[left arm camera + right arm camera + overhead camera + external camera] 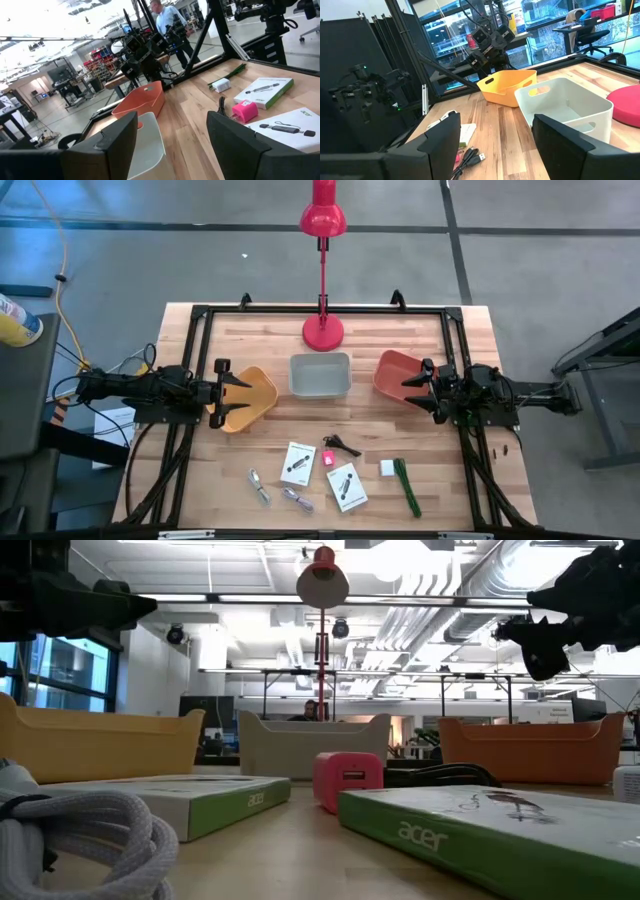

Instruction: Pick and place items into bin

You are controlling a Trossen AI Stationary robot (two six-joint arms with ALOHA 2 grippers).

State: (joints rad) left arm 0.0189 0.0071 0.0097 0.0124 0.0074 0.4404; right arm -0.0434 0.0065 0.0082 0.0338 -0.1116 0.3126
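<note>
My left gripper [237,392] hangs open and empty over the yellow bin [250,398]; my right gripper [411,388], equally wide and bare, over the orange bin [396,370]. Two white boxes [298,463], pink cube [327,459] and green stick [406,486] lie near, grey bin [320,374] beyond.

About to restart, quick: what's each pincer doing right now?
Left pincer: open, holding nothing, above the yellow bin.
Right pincer: open, holding nothing, above the orange bin.
</note>
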